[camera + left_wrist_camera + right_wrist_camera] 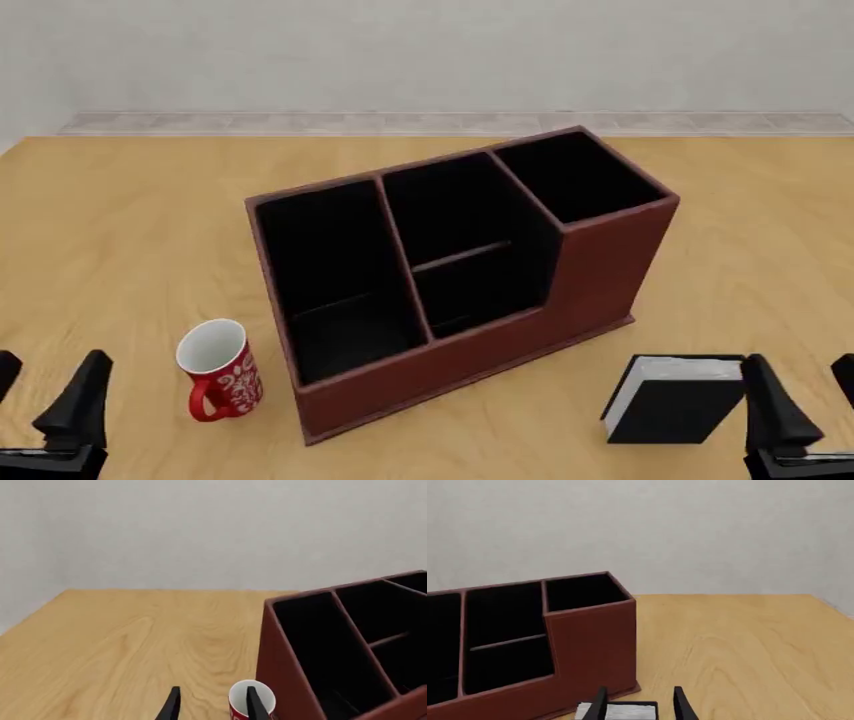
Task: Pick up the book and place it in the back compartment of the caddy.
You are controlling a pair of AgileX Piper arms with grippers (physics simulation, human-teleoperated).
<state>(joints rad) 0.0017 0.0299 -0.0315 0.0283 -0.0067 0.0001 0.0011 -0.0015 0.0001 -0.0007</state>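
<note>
The book [674, 400], black-covered with white page edges up, stands on the table in front of the caddy's right end. It also shows low in the right wrist view, book [620, 712], just ahead of my open right gripper [640, 706]. In the front view my right gripper [811, 395] is beside the book, to its right, holding nothing. The reddish-brown caddy [607, 265] sits mid-table, turned at an angle. Its front compartment [481, 292] is the small low-walled pocket of the divided middle section. My left gripper [47, 392] is open and empty at the near left.
A red-and-white mug [220, 368] stands by the caddy's left front corner, ahead of the left gripper [213, 707]; one finger partly hides the mug [237, 695] in the left wrist view. Bare wooden table [120, 230] surrounds the caddy, with a wall behind.
</note>
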